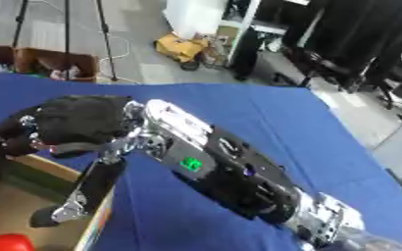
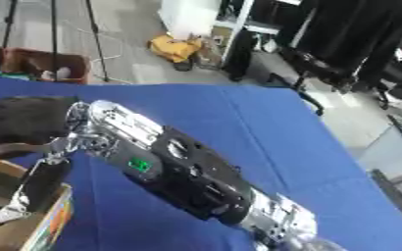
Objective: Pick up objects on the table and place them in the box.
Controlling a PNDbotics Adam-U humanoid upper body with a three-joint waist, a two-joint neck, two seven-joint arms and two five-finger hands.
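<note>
My right arm (image 1: 230,171) reaches in from the lower right across the blue table (image 1: 273,112). Its black right hand (image 1: 76,120) hovers over the near corner of the cardboard box (image 1: 50,167) at the lower left. The fingers (image 1: 12,139) droop towards the box and the thumb (image 1: 88,188) slants down to the left over the box. I see nothing between them. A red object (image 1: 3,242) lies inside the box at the bottom edge of the left eye view. The left hand does not show.
Beyond the table's far edge stand a brown carton (image 1: 54,61) with items in it, tripod legs (image 1: 106,44) and a yellow bag (image 1: 179,46) on the floor. Dark chairs (image 1: 341,59) stand at the right. Bare blue cloth lies right of the arm.
</note>
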